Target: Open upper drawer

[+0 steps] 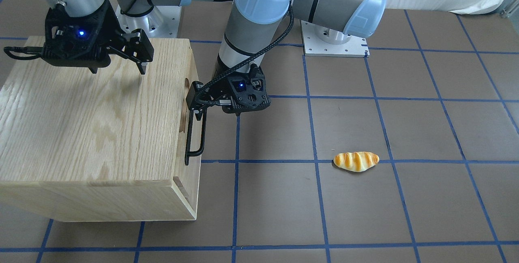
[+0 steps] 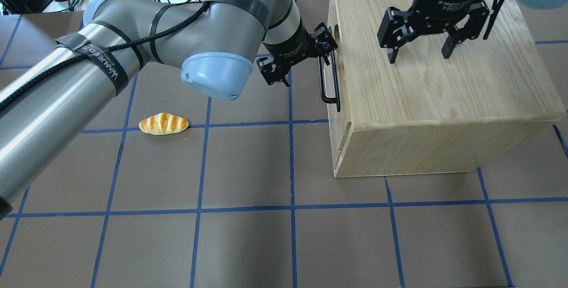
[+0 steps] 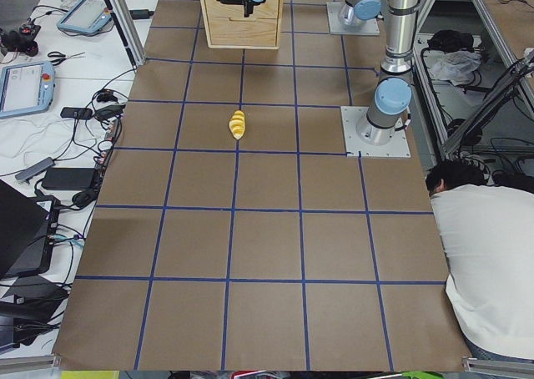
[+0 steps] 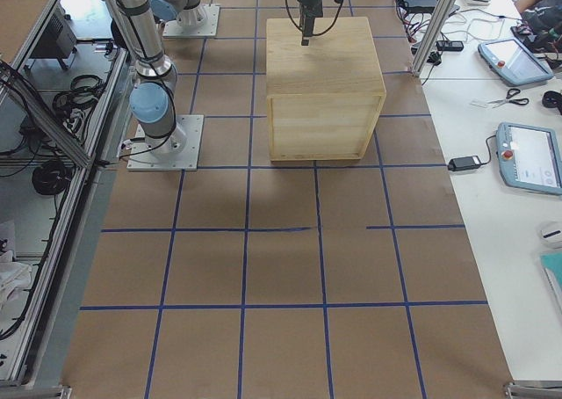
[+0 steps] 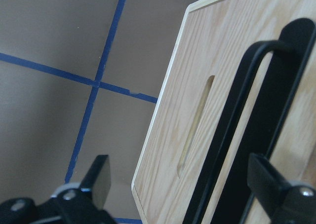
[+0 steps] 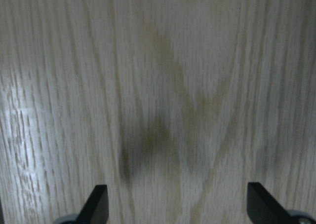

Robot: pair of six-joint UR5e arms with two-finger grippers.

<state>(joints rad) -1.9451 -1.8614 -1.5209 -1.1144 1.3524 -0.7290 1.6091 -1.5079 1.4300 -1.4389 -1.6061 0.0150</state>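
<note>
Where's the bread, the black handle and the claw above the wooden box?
bread [image 1: 356, 161]: front-facing view, middle of its crust.
black handle [image 5: 259, 125]: left wrist view, middle of the bar.
right claw [image 2: 418, 57]: overhead view, midway between its fingertips.

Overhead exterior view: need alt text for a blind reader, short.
The left gripper, open, sits at the far end of the black bar handle on the upper drawer, which looks shut. The right gripper hovers open over the oak cabinet top; a bread roll lies on the table to the left.
</note>
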